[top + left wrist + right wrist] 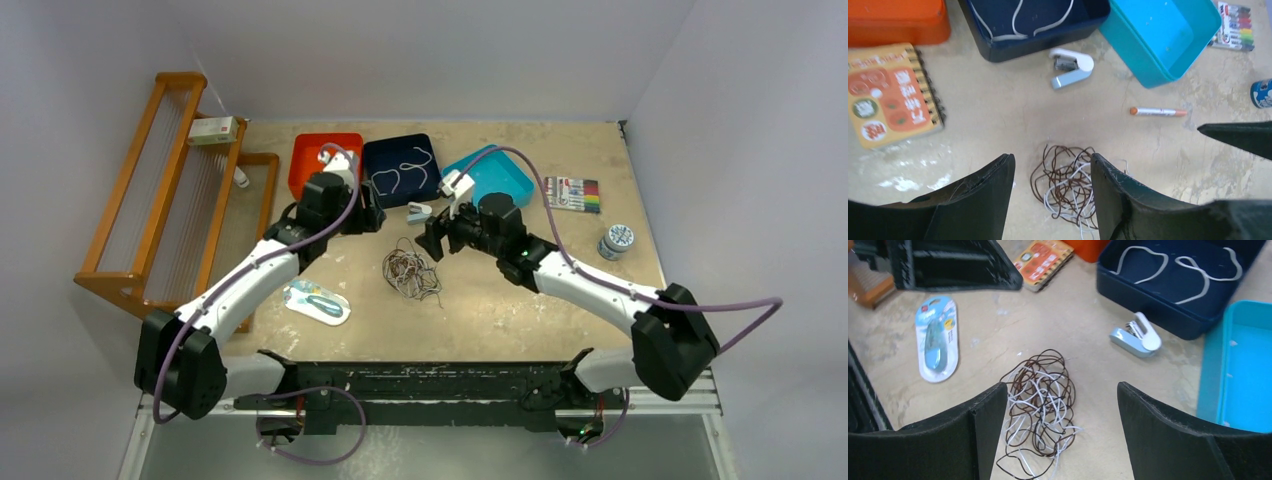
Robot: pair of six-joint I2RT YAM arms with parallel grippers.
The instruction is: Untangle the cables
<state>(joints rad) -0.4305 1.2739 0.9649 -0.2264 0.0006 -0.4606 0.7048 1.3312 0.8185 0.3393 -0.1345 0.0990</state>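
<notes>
From the left wrist, the cables [1065, 185] run off the bottom edge and slip partly behind one finger. They form one loose knot of dark brown and white loops, lying on the near side of the navy tray [1038, 42]. The left gripper [1052, 165] and right gripper [1063, 390] both hover over it, jaws spread, holding nothing.

Counting three trays: orange tray [305, 160], navy tray [395, 150], teal tray [502, 185]. One each: cable tangle [410, 270], stapler [419, 212], pen [1158, 111], notebook [893, 95], marker pack [572, 194], blister pack [317, 300], jar [615, 240].
</notes>
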